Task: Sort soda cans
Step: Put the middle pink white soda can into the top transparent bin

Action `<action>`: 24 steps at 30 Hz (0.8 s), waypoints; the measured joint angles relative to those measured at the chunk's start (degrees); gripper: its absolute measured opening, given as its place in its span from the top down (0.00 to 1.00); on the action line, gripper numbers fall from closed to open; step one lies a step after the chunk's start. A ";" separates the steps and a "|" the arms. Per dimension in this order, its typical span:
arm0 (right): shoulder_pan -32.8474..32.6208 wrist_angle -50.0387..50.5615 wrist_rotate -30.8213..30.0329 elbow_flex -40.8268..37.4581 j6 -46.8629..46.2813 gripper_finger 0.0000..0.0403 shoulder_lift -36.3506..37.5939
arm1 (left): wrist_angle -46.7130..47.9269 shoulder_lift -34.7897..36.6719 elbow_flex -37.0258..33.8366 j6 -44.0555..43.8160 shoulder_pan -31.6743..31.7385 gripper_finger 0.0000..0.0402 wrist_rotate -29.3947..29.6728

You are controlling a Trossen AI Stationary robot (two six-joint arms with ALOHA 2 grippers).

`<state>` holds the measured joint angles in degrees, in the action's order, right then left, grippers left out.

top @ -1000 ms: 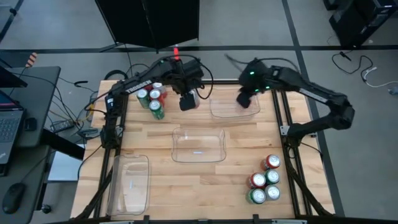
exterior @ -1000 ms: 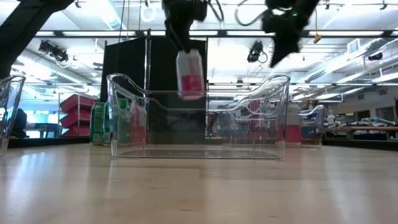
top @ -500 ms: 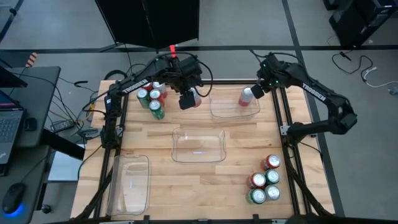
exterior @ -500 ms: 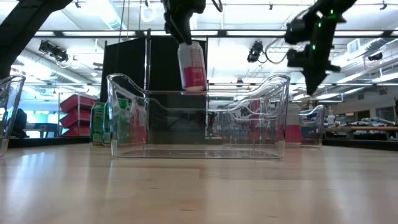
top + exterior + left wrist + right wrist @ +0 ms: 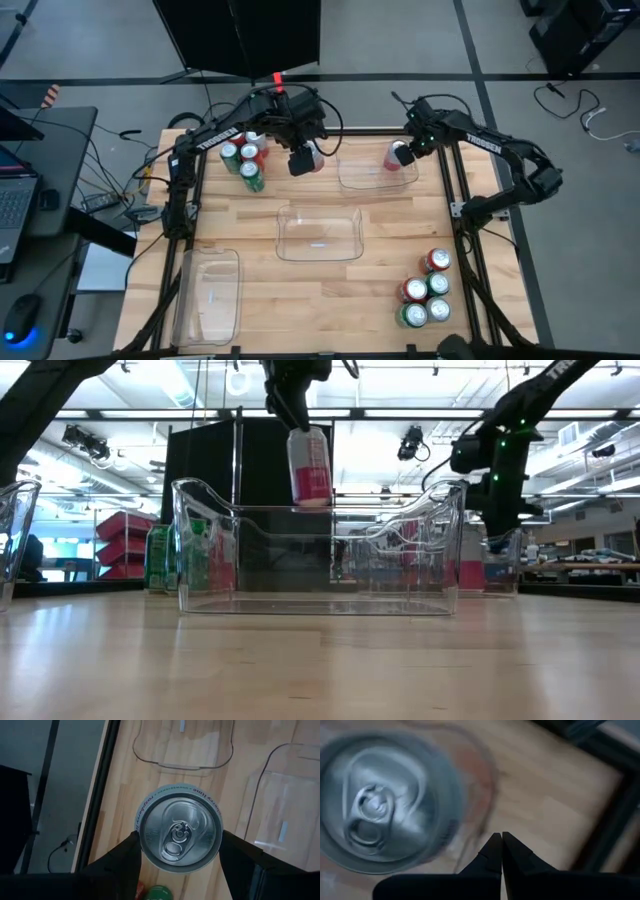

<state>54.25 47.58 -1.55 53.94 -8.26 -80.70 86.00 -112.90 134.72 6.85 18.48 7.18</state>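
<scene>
So far we count one red can (image 5: pixel 396 156) standing in far bin (image 5: pixel 360 178); other two bins bare. Left gripper (image 5: pixel 301 160) pinching silver-white can (image 5: pixel 309 466), held aloft beside that bin. Right gripper (image 5: pixel 408 150) pressed together, empty, just by red can. Two can clusters remain.

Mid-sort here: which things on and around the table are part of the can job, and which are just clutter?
Job:
held can in left gripper
can in far bin, by shut right gripper
left cans
right cans
middle bin
near bin

Clutter:
laptop
mouse
floor cables
</scene>
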 joint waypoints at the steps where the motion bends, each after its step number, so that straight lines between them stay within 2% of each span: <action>1: -0.62 -1.01 0.45 -0.27 -0.43 1.00 -0.10 | -0.55 0.00 0.00 0.02 0.00 0.45 0.00; 7: -6.97 -6.11 4.93 -0.64 -3.13 1.00 -0.23 | -4.17 -0.13 0.00 0.58 0.00 0.45 -0.02; 15: -17.11 -10.37 5.04 -0.66 -5.28 1.00 -0.74 | -9.17 -2.76 -0.03 2.48 0.04 0.45 -1.90; 24: -19.59 -8.12 4.80 2.29 -4.31 1.00 -0.03 | -12.61 -9.16 -0.04 6.48 0.23 0.45 -2.61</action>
<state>34.65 39.46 3.25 56.23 -12.57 -80.73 73.39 -122.06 134.67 13.34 18.71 4.57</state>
